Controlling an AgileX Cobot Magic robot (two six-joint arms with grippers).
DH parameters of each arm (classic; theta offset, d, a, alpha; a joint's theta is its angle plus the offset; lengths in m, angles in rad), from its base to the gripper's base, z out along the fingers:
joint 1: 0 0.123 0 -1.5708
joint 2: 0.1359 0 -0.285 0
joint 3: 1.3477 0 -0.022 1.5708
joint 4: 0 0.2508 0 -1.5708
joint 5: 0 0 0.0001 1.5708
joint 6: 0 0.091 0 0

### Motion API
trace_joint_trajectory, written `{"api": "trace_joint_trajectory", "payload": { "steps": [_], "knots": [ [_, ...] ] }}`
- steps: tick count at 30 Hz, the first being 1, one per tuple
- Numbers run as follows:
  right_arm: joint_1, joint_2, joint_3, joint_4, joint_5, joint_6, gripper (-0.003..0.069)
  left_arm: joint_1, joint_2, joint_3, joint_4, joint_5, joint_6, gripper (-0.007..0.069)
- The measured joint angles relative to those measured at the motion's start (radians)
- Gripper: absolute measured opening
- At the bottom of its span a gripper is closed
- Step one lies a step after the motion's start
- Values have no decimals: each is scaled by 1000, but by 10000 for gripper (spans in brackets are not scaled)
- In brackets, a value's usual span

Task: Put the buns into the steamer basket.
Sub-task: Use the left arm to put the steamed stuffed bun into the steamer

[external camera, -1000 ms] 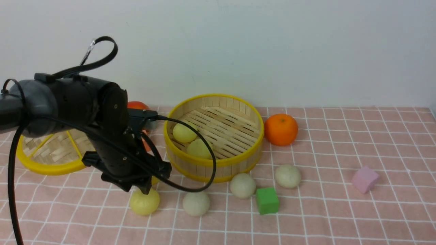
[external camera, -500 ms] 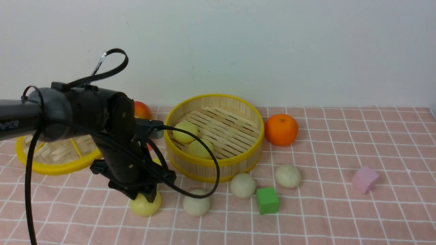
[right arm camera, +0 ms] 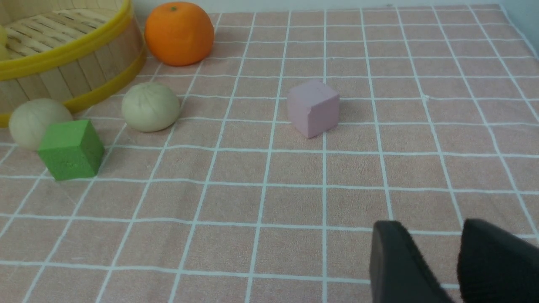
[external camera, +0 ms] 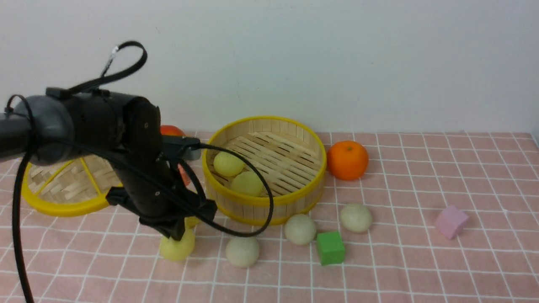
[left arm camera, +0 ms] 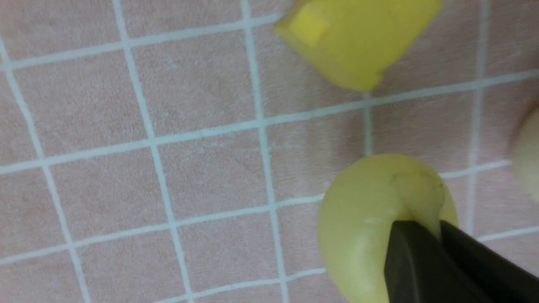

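The left fingers (left arm camera: 412, 261) are clamped shut on top of a yellow bun (external camera: 176, 249), pinching up a bit of dough, so I'd guess it's a grab to carry it over. The bun is low, just in front of the steamer basket (external camera: 269, 203), which already holds two more yellow buns (external camera: 227, 163). Three white buns (external camera: 300, 229) wait out front. The right fingers (right arm camera: 400, 261) hang open and empty. The worktop (external camera: 421, 261) is pink with a white grid, with a plain white wall (external camera: 337, 63) behind.
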Motion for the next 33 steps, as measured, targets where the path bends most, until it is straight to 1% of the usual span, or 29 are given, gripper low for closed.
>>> {"api": "trace_joint_trajectory", "payload": {
  "steps": [4,5,7,9,10,11,12,16,23,33],
  "knots": [
    [0,0,0,0,0,0,239,-73,-56,-123,-13,-3,27,-11],
    [0,0,0,0,0,0,239,-109,-50,-184,-18,-17,37,-11],
    [0,0,0,0,0,0,239,-156,-12,-284,-25,-30,46,-11],
    [0,0,0,0,0,0,239,-181,57,-375,-34,-27,49,-11],
    [0,0,0,0,0,0,239,-186,106,-427,-36,-22,51,-11],
    [0,0,0,0,0,0,239,-186,106,-427,-36,-22,51,-11],
    [0,0,0,0,0,0,239,-187,181,-495,-37,-12,51,-11],
    [0,0,0,0,0,0,239,-186,317,-602,-25,9,51,-11],
    [0,0,0,0,0,0,239,-186,429,-671,17,19,51,-11],
    [0,0,0,0,0,0,239,-186,451,-676,56,-10,26,-4]
  ]
}}
